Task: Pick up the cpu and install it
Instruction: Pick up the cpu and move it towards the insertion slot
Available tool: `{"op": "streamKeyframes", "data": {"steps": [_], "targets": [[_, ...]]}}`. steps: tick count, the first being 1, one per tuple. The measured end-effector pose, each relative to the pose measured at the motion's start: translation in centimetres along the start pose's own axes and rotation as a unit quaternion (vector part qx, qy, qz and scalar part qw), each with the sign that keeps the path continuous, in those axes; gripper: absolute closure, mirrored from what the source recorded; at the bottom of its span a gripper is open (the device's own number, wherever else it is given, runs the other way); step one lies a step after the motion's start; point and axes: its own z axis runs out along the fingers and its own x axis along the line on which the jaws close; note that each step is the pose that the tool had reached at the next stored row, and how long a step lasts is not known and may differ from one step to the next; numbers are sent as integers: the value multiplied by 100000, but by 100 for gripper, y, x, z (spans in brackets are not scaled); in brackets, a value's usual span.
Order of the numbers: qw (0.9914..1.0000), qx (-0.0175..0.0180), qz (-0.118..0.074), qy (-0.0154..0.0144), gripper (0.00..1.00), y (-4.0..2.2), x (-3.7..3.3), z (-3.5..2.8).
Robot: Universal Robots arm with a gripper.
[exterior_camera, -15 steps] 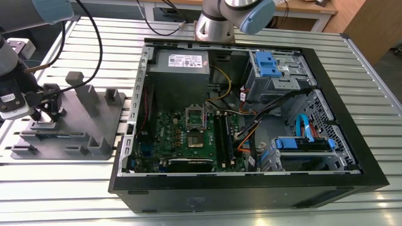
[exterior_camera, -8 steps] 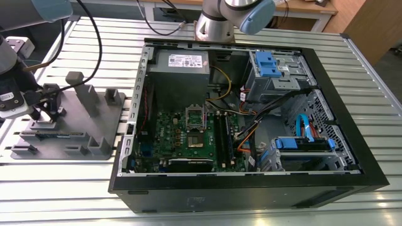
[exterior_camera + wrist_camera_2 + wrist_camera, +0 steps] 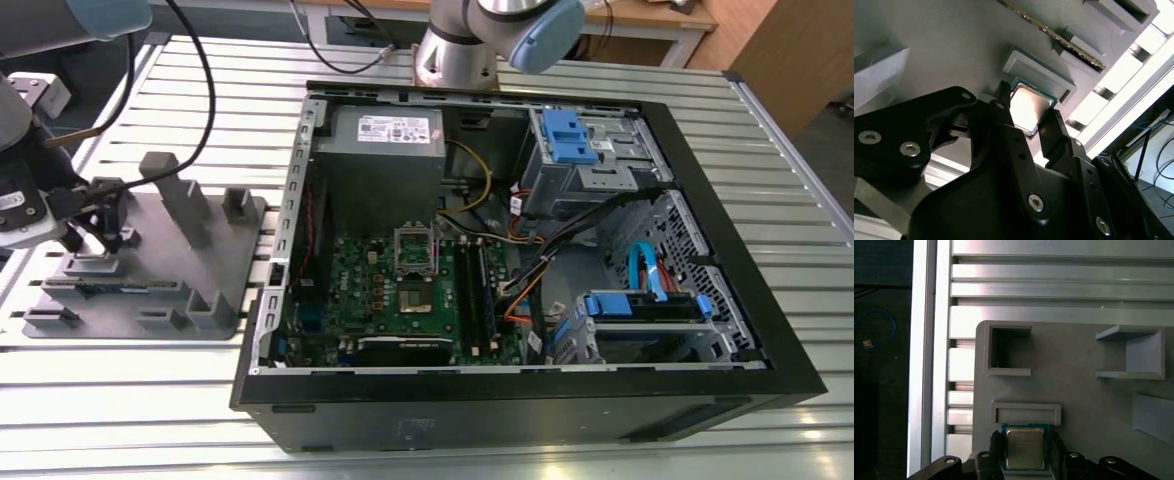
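Gripping the cpu (image 3: 1029,104) by opposite edges at the holder (image 3: 1079,390), the gripper (image 3: 1026,114) needed a level, straight lift, I judged.

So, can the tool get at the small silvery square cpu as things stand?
Probably yes: the tool is right at the small silvery square cpu, which lies uncovered on the grey plastic holder, nothing between.
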Motion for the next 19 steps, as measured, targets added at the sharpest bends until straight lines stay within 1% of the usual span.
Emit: {"op": "streamKeyframes", "data": {"steps": [10, 11, 14, 19], "targets": [[100000, 12, 0, 16, 53, 0, 0, -7], [100000, 29, 1, 49, 53, 0, 1, -17], [100000, 15, 1, 23, 53, 1, 1, -49], [100000, 10, -1, 15, 53, 6, 1, -166]]}}
